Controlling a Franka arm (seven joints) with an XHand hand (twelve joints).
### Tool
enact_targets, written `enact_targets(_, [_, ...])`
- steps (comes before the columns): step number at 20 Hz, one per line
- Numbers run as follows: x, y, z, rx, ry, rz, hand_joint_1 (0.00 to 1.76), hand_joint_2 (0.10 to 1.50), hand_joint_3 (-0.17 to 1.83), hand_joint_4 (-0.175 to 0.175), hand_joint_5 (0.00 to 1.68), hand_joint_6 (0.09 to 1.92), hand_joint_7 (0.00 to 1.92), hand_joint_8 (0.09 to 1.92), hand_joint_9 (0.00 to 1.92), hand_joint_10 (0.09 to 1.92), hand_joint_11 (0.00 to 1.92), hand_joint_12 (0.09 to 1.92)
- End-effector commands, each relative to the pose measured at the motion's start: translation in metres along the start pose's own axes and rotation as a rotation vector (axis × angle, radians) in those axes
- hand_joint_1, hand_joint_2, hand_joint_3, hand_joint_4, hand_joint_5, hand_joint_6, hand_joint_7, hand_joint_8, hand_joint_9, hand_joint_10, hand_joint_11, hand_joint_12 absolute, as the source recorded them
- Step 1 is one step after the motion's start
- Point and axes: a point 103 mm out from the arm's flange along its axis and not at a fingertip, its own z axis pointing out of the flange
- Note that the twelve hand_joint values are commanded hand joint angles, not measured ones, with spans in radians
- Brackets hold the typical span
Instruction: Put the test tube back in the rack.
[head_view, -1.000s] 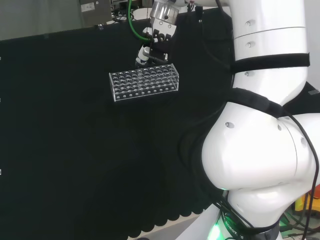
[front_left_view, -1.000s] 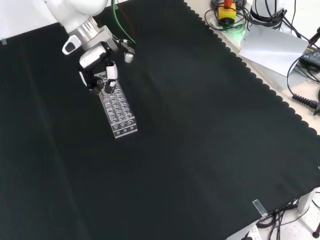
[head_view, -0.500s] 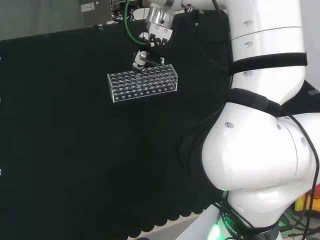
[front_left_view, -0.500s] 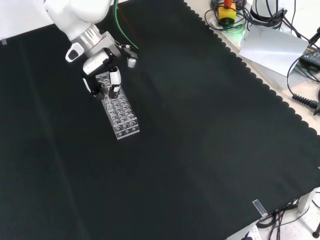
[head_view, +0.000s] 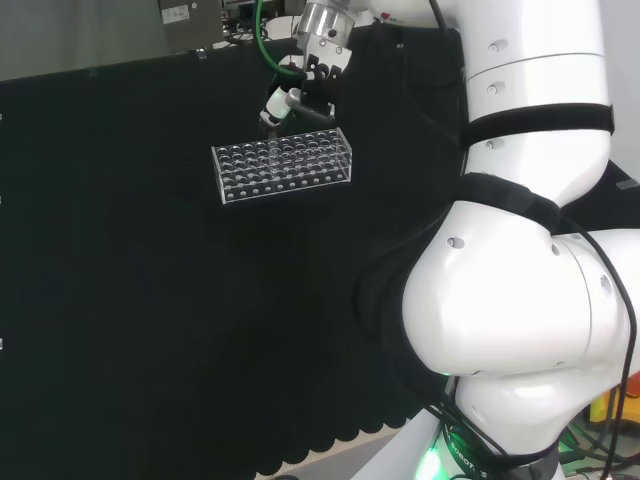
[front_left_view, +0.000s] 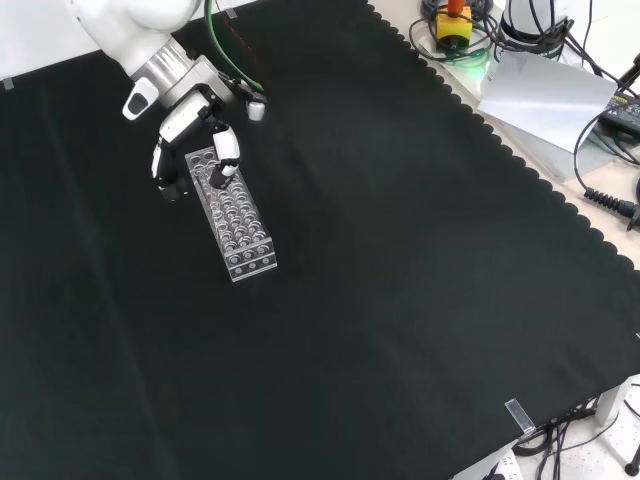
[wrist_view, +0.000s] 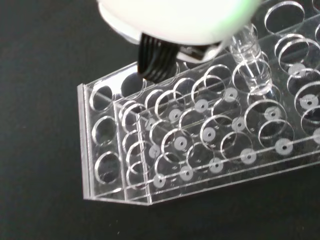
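In the wrist view, going from left to right, the near corner of the clear test tube rack (wrist_view: 150, 165) is met first, with its tiers of round holes all seen empty; further right the clear test tube (wrist_view: 252, 65) is seen, let go in the rack under the blurred white part of the hand (wrist_view: 175, 20). The tube's long axis is tilted, not plumb: its rounded lower end is down through one hole in the top plate.

In the front view the rack (front_left_view: 236, 221) is laid lengthwise on the black cloth (front_left_view: 420, 280), and the hand (front_left_view: 190, 120) is placed over its far end, fingers curled downward; the tube is no longer pinched between them, and the glass itself is hardly made out there. In the head view the hand (head_view: 300, 90) is seen above the rack's (head_view: 283, 165) far edge.

It is judged that the hand can be withdrawn, since the tube is already in its hole.
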Motion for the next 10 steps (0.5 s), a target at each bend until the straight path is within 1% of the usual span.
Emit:
enact_targets(1, [0.005, -0.019, -0.020, 0.003, 0.027, -0.053, 1.15, 0.50, 0.85, -0.076, 0.36, 0.61, 0.35, 0.96, 0.44, 0.95, 0.27, 1.54])
enact_targets(6, [0.015, -0.042, -0.051, -0.042, 0.015, -0.076, 1.10, 0.50, 0.83, -0.075, 0.32, 0.53, 0.30, 0.96, 0.38, 0.97, 0.22, 1.55])
enact_targets(10, [0.024, -0.062, -0.073, -0.076, -0.002, -0.092, 1.09, 0.51, 0.81, -0.075, 0.34, 0.48, 0.29, 0.97, 0.37, 0.98, 0.21, 1.56])
